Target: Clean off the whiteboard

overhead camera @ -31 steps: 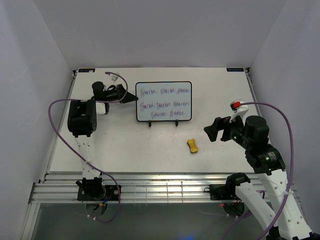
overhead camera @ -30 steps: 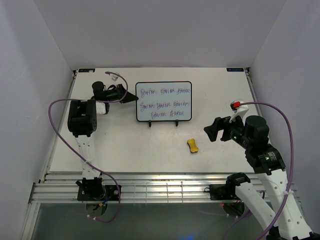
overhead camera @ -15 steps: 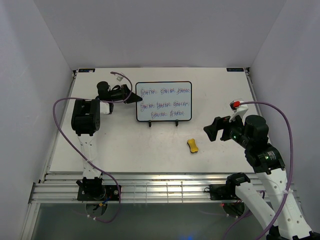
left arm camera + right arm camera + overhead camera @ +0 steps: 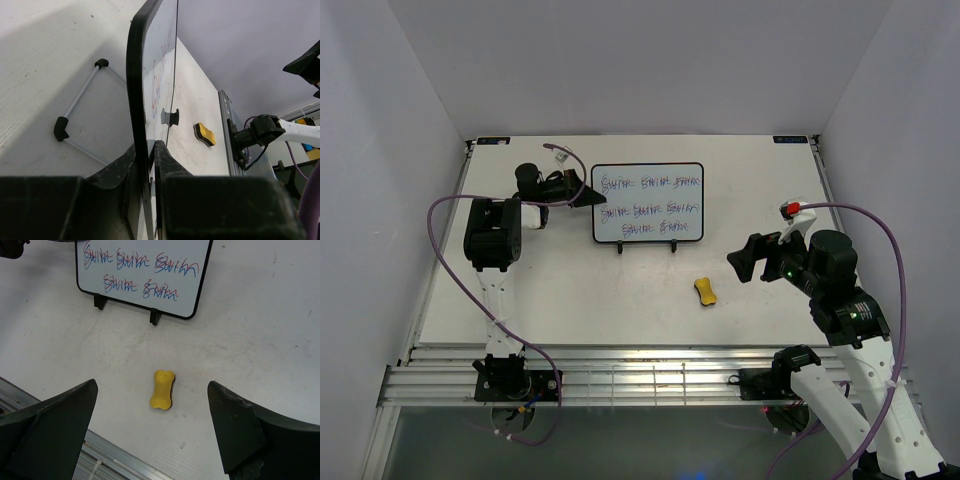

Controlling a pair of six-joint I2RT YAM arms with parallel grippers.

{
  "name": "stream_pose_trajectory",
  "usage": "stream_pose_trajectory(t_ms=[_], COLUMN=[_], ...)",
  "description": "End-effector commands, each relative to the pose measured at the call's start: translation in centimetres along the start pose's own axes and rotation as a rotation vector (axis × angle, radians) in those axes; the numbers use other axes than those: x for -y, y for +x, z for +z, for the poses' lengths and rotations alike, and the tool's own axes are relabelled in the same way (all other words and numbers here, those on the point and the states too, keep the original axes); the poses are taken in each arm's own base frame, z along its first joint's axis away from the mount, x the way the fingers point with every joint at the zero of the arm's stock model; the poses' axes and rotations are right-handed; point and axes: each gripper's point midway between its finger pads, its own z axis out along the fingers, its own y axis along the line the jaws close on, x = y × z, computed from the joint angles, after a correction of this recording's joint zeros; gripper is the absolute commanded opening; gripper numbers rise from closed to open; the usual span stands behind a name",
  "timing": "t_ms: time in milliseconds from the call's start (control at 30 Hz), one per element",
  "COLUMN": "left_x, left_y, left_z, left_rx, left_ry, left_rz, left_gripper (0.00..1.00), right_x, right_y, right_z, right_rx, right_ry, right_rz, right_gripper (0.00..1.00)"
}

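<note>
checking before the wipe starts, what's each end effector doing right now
Left end effector: closed on the edge of the whiteboard.
Right end effector: open, holding nothing; the yellow eraser lies ungrasped.

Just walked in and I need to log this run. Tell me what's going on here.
The left gripper has its fingers pinched on the left edge of the whiteboard, which stands on its wire stand with the red and purple writing not yet erased. The right gripper hangs open above the table, near the yellow eraser but not touching it. No wiping has started.
</note>
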Motion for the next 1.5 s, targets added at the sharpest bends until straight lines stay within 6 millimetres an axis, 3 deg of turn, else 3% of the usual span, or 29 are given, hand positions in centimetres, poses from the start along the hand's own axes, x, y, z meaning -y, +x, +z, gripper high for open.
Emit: stream_pose_trajectory(t_ms=[0, 33, 267, 600, 733, 900, 1033, 1067, 1200, 1333, 1400, 1433, 1467], left_x=[0.5, 0.7, 4.0, 7.8, 9.9, 13.1, 15.6, 17.1, 17.5, 19.5, 19.3, 20.5, 21.1], left_y=[-0.7, -0.8, -2.1, -6.0, -7.6, -10.0, -12.2, -12.9, -15.0, -14.6, -13.7, -13.9, -13.7], left_z=[0.1, 0.1, -0.4, -0.4, -0.5, -0.1, 0.5, 0.6, 0.3, -0.3, -0.5, -0.8, -1.0], left_rx=[0.004, 0.007, 0.056, 0.097, 0.127, 0.178, 0.237, 0.252, 0.342, 0.354, 0.341, 0.353, 0.356], left_ry=[0.020, 0.023, 0.061, 0.065, 0.082, 0.108, 0.099, 0.096, -0.025, -0.045, -0.076, -0.073, -0.072], left_rz=[0.070, 0.080, 0.131, 0.225, 0.261, 0.252, 0.238, 0.248, 0.085, -0.001, -0.072, -0.056, -0.056], left_gripper=[0.05, 0.00, 0.00, 0.00, 0.00, 0.00, 0.00, 0.00, 0.00, 0.00, 0.00, 0.00, 0.00], right_x=[-0.7, -0.7, -0.5, -0.1, 1.6, 3.9, 3.0, 2.9, 1.2, 1.2, 1.2, 2.0, 1.1], right_y=[-2.3, -2.4, -1.7, -0.5, -0.1, 1.8, 2.8, 3.0, 3.7, 8.3, 10.6, 11.1, 11.8], right_z=[-0.4, -0.4, 0.3, 1.1, 1.7, 3.1, 4.5, 4.8, 5.7, 7.0, 7.6, 7.9, 8.3], right_rx=[0.070, 0.074, 0.060, 0.043, 0.035, -0.016, -0.070, -0.080, -0.086, -0.247, -0.370, -0.391, -0.431], right_ry=[-0.023, -0.022, -0.025, -0.015, 0.083, 0.222, 0.166, 0.157, 0.029, -0.005, 0.023, 0.077, 0.065], right_rz=[-0.029, -0.030, -0.017, 0.014, 0.082, 0.222, 0.273, 0.276, 0.243, 0.246, 0.214, 0.177, 0.141], right_gripper=[0.96, 0.96, 0.96, 0.96, 0.90, 0.90, 0.90, 0.90, 0.90, 0.90, 0.90, 0.92, 0.94])
